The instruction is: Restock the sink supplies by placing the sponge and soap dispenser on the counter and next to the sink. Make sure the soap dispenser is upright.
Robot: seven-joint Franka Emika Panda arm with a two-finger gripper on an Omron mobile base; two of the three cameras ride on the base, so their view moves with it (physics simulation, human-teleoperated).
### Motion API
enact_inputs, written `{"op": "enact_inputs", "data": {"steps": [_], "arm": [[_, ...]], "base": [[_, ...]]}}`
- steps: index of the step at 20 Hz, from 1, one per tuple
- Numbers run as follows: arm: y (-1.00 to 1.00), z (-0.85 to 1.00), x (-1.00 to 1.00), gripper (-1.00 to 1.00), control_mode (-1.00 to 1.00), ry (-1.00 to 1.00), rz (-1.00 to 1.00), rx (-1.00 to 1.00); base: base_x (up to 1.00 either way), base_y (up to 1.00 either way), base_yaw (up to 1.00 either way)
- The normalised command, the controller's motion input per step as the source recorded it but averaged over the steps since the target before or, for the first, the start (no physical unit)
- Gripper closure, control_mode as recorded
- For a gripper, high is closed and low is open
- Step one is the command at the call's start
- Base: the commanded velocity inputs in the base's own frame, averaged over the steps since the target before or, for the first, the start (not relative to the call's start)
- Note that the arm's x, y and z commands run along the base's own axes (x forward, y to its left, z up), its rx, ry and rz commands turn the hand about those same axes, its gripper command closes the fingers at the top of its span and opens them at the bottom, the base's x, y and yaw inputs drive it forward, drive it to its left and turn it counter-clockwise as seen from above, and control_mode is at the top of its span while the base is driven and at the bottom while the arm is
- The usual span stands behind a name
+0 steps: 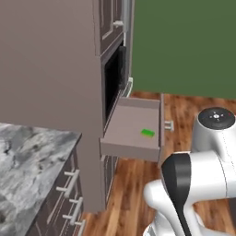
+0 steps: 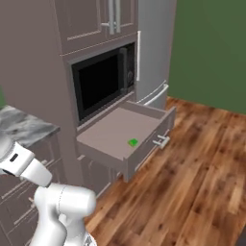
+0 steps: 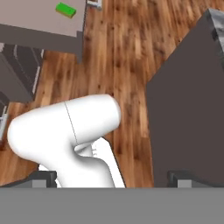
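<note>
A small green sponge (image 1: 147, 132) (image 2: 133, 142) (image 3: 65, 9) lies flat in a pulled-out mauve-brown drawer (image 1: 131, 150) (image 2: 144, 154) (image 3: 39, 33) below the microwave. The marbled counter (image 1: 27, 156) (image 2: 21, 126) runs off to the left of that tall cabinet. In the hand view my gripper (image 3: 113, 180) is open, its two dark fingertips (image 3: 43, 178) set wide apart with nothing between them. It hangs well back from the drawer, over the wooden floor, with the sponge far off at the view's top left. The soap dispenser and the sink are out of view.
A black built-in microwave (image 1: 113, 78) (image 2: 101, 81) sits above the drawer, and a steel fridge (image 2: 153, 48) stands beyond it. A dark cabinet side (image 3: 188, 109) rises close on the right of the hand view. Wooden floor (image 2: 192, 182) lies open in front of the drawer.
</note>
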Motion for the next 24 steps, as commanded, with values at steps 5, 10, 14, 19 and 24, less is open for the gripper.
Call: {"op": "enact_inputs", "data": {"steps": [5, 10, 14, 19, 24], "arm": [[0.0, 0.0, 0.0, -1.0, 1.0, 0.0, 0.0, 0.0], [0.0, 0.0, 0.0, -1.0, 1.0, 0.0, 0.0, 0.0], [0.0, 0.0, 0.0, -1.0, 1.0, 0.0, 0.0, 0.0], [0.0, 0.0, 0.0, -1.0, 1.0, 0.0, 0.0, 0.0], [0.0, 0.0, 0.0, -1.0, 1.0, 0.0, 0.0, 0.0]], "base": [[0.74, 0.01, -0.15], [0.63, 0.11, -0.15], [0.42, 0.47, -0.16], [0.36, 0.51, -0.15], [0.32, 0.0, -0.05]]}}
